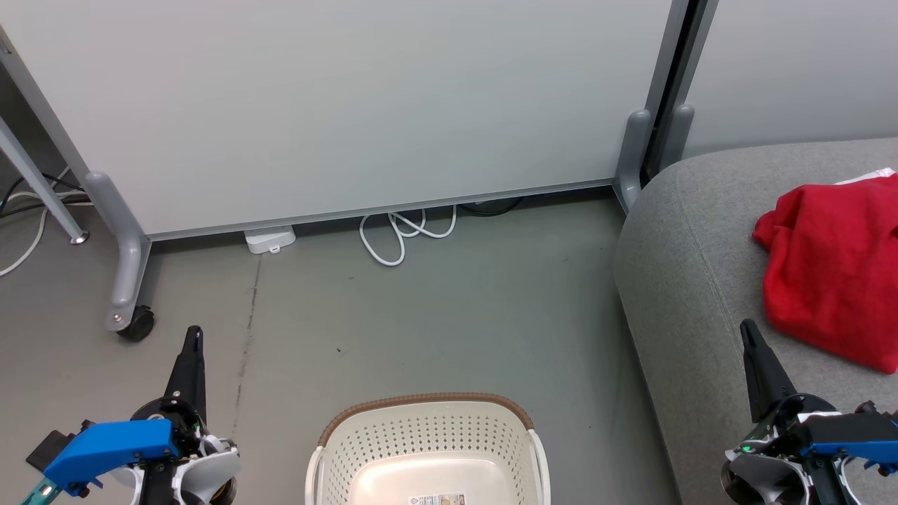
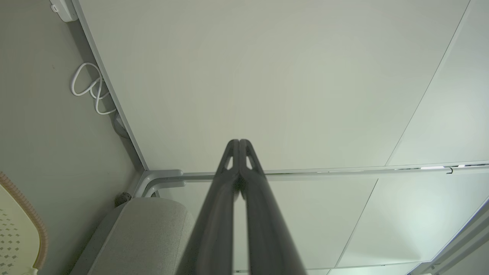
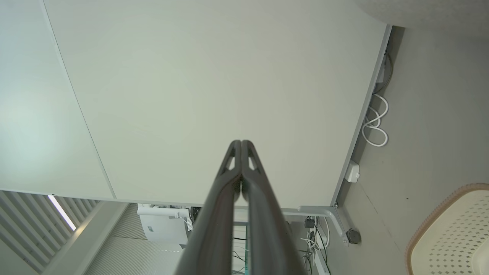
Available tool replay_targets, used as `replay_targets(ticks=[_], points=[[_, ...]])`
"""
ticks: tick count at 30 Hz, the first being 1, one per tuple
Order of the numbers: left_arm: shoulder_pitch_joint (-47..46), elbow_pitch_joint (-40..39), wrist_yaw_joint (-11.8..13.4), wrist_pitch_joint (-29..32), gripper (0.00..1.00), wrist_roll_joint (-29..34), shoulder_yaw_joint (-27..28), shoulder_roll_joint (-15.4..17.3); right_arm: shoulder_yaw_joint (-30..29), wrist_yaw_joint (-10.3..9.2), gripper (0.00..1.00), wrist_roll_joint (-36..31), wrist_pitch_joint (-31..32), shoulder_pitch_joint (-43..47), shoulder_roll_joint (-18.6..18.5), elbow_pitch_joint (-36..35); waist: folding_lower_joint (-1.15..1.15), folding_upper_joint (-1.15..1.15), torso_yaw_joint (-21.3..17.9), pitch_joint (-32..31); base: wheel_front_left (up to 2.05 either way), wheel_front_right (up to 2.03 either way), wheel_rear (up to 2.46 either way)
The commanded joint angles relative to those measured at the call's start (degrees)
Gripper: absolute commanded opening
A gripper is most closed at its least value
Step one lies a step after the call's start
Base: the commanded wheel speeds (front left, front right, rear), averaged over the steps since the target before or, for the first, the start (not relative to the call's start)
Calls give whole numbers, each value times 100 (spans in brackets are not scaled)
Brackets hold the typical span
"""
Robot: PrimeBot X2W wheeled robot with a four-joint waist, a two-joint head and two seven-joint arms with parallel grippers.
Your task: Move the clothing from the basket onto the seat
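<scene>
While I watch through the head camera, the left fingers (image 1: 191,365) at 8 o'clock and the right fingers (image 1: 761,372) at 4 o'clock both point up. Each pair is pressed together, and both wrist cameras show the tips meeting. A red garment (image 1: 835,273) lies crumpled on the grey seat (image 1: 687,280) at 3 o'clock, just beyond the right fingers. The basket (image 1: 421,401) sits on the floor (image 1: 456,315) at 6 o'clock, between my two arms. At 12 o'clock a pale partition (image 1: 351,105) stands, with a white cable (image 1: 405,237) looped at its foot.
</scene>
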Motion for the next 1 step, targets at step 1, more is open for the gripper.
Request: replay_targets(ticks=[1], points=[[-54,-24,-66,25,0,-11,15,3,-11,4,0,15,20,-84,9,13,0,0,0,0,0,0,0]])
